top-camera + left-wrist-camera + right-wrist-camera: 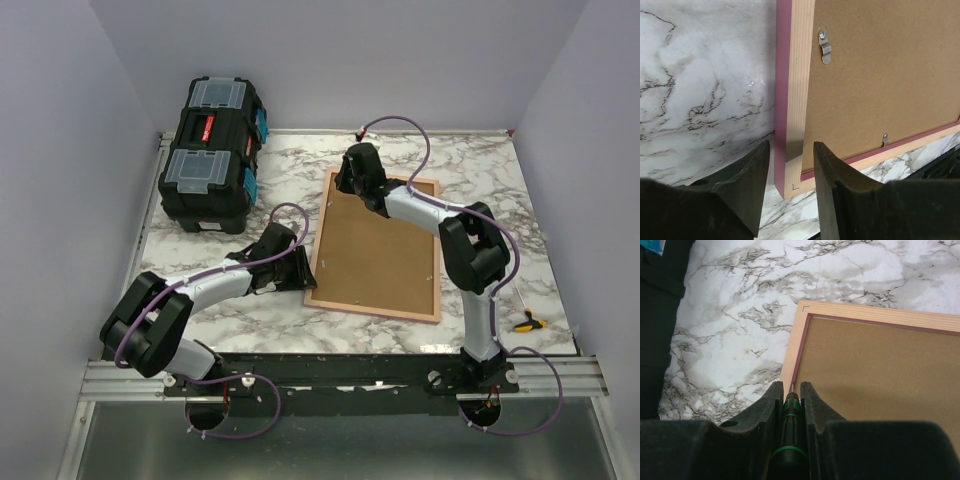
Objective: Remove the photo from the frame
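We see the frame [375, 250] lying back-up on the counter [480, 165], between its centre and right edge, cork-brown board showing. Our right tool [791, 385] is clenched on a black-and-green screwdriver [789, 412] at the frame's far-left corner. Our left tool [791, 146] straddles the frame's left rail beside its near-left corner, and we cannot tell whether it pinches the rail.

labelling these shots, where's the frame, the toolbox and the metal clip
frame [378, 248], top view, middle of its brown back
toolbox [213, 150], top view, its top
metal clip [825, 47], left wrist view, its bent tab
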Controlling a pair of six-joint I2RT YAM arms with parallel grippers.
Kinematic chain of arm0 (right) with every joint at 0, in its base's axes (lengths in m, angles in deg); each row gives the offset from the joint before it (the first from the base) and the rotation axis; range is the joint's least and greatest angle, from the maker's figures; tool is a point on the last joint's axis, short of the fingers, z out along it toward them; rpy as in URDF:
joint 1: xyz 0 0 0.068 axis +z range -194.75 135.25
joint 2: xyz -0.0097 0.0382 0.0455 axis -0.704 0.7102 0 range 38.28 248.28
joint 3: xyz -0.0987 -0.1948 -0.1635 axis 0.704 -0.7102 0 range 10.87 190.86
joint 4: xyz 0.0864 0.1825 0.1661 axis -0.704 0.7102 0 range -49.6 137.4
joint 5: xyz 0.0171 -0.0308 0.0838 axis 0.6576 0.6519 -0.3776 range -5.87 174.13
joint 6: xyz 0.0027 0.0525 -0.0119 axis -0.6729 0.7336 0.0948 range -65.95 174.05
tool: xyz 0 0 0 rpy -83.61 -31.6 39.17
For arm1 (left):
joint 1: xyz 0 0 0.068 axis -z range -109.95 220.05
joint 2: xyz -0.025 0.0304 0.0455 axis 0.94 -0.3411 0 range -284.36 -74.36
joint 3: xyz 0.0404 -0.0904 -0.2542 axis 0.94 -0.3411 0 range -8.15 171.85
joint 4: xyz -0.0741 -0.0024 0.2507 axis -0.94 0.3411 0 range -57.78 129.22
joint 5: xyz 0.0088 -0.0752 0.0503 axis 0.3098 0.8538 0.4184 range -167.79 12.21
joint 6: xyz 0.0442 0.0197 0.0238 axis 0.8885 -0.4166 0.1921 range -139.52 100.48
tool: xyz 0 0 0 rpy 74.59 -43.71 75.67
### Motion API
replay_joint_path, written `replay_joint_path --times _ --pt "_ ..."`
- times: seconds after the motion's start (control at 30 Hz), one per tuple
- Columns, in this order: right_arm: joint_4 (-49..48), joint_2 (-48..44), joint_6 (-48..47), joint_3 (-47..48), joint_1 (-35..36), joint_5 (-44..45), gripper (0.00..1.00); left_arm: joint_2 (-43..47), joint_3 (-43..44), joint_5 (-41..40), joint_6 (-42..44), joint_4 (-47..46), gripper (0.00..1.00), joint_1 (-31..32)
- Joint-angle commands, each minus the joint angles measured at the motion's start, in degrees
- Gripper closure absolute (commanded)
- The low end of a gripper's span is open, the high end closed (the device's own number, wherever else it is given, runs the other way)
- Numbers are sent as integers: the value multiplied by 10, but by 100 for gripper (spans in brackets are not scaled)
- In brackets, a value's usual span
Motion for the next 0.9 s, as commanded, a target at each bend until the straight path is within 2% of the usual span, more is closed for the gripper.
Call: replay_joint_path --times 0.0,0.17,0.87 --pt "6 14 -12 -6 -1 14 99 -4 -6 4 0 -13 59 -3" --pt "-1 28 -13 -3 0 -19 99 -6 -4 6 -1 -15 59 -3" --pt "19 10 -36 -32 18 -45 99 -9 -4 9 0 -16 59 -2"
